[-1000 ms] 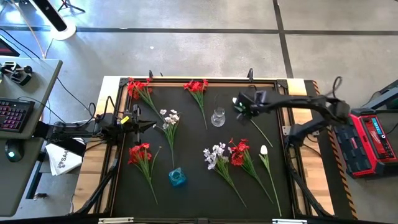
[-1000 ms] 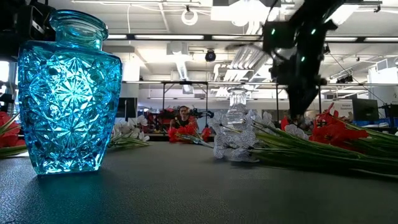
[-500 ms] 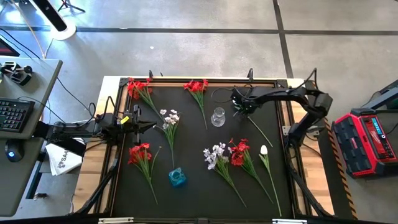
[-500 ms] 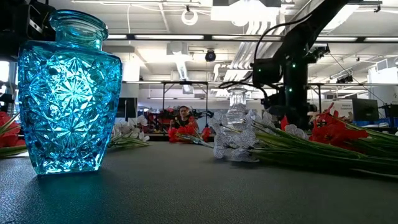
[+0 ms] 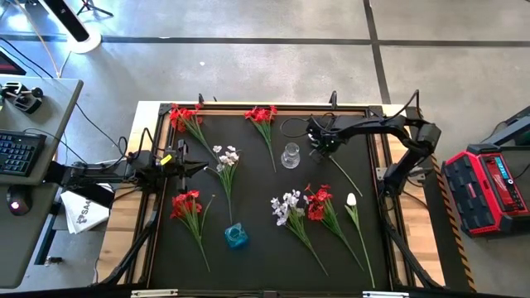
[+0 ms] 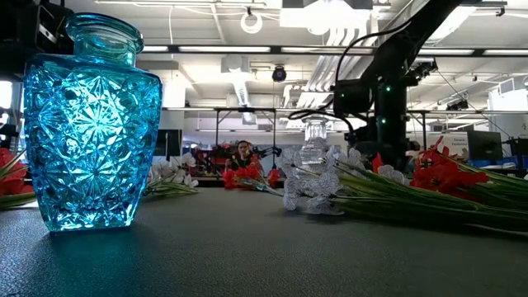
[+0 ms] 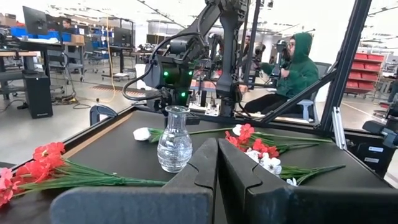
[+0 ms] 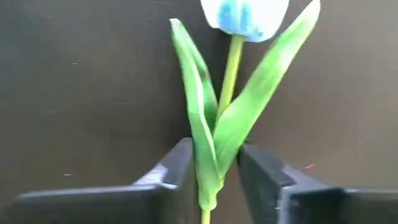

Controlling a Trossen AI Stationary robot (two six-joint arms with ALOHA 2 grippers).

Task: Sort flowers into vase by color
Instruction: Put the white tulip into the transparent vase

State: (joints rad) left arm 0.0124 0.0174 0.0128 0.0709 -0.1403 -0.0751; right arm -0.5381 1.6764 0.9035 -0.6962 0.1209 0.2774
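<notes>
A white tulip [image 8: 249, 9] with a green stem and two leaves lies flat on the black table top, far right, beside the clear glass vase [image 5: 290, 155]. Its long stem [image 5: 348, 175] runs toward the near right. My right gripper [image 5: 323, 142] points down over it, open around its leaves and stem. A blue glass vase [image 5: 236, 236] stands near the front edge. Red flowers [image 5: 262, 114] and white flowers [image 5: 226, 156] lie scattered on the table. My left gripper [image 5: 203, 167] waits shut at the left edge, pointing level. My right gripper has its two fingers open around the tulip at the base of the leaves [image 8: 211, 168], a little below the bloom, with the stem between them. The fingers come from above, pointing down, and stand across the stem. The tulip lies on the table.
More red sprigs lie at the far left [image 5: 184, 116], near left [image 5: 186, 204] and near right [image 5: 317, 203]. A white sprig [image 5: 286, 207] and a second white tulip [image 5: 351, 200] lie near right. A raised frame [image 5: 248, 105] rims the table. A person [image 7: 298, 62] sits beyond it.
My right arm has folded in and its gripper has sunk onto the white tulip beside the clear vase; over the last half second it has hardly moved. The flowers and vases lie where they were.
</notes>
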